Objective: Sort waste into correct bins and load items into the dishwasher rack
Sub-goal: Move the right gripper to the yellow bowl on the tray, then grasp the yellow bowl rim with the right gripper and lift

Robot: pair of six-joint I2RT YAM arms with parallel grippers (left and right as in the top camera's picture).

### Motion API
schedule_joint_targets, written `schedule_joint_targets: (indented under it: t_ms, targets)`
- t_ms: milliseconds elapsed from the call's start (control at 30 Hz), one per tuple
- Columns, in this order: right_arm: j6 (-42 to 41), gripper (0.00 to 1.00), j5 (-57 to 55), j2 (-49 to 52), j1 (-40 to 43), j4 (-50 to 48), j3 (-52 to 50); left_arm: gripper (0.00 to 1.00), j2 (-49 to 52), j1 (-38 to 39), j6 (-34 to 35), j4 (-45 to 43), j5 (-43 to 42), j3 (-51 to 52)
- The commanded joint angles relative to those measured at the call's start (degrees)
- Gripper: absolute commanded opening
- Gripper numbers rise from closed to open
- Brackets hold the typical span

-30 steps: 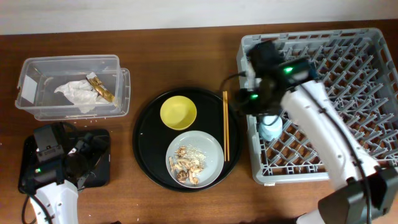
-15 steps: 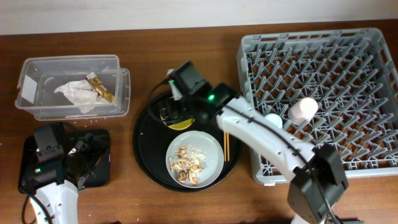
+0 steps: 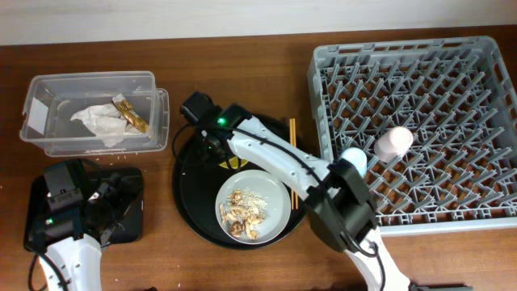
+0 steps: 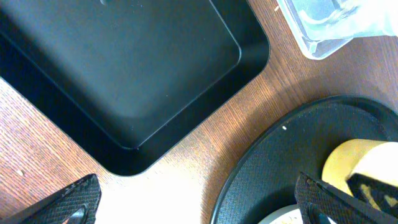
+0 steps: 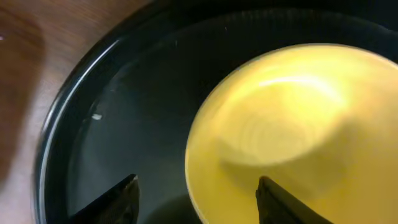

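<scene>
The yellow bowl (image 5: 292, 124) sits on the round black tray (image 5: 124, 106). My right gripper (image 5: 196, 199) is open astride its rim, one finger inside the bowl and one over the tray. From overhead the right gripper (image 3: 220, 155) covers most of the bowl (image 3: 236, 163). The grey-green plate (image 3: 275, 192) holds food scraps (image 3: 242, 212), with chopsticks (image 3: 292, 133) beside it. The pink cup (image 3: 393, 143) and blue cup (image 3: 353, 157) are in the dishwasher rack (image 3: 420, 73). The napkin (image 3: 97, 121) and wrapper (image 3: 133, 117) lie in the clear box (image 3: 48, 89). My left gripper (image 4: 196, 205) hangs open by the flat black tray (image 4: 124, 68).
The right arm stretches across the round tray (image 3: 187, 194) from the front right, passing over the chopsticks and the plate's edge. In the overhead view the left arm (image 3: 60, 202) covers most of the flat black tray (image 3: 133, 226). Bare wood shows between the trays.
The right arm swung left from the rack to the yellow bowl, and its jaws narrowed slightly. The pink cup now shows in the rack. The left arm has not moved.
</scene>
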State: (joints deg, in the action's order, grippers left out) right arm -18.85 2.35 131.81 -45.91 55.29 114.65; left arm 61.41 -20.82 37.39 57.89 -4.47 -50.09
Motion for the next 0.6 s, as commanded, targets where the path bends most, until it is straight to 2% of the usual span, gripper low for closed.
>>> schedule_joint_targets:
  t_ms: [0,100,333,467,567]
  targets:
    - [2.12,0.61,-3.17,0.81,-2.34,-2.47,1.16,0.99,-0.02,-0.35,0.57,0.07,-0.22,0.00]
    - [2.05,0.57,-10.10,1.60,-3.72,-3.72,1.03,0.99,-0.02,-0.35,0.57,0.07,-0.22,0.00]
    - [2.08,0.42,-11.28,4.44,-3.54,-3.85,1.03,0.99,-0.02,-0.35,0.57,0.07,-0.22,0.00]
    - [1.88,0.22,-12.07,4.44,-3.58,-3.61,1.05,0.99,-0.02,-0.35,0.57,0.07,-0.22,0.00]
    - [1.88,0.04,-11.30,4.31,-3.58,-1.38,3.32,0.99,-0.02,-0.35,0.57,0.07,-0.22,0.00]
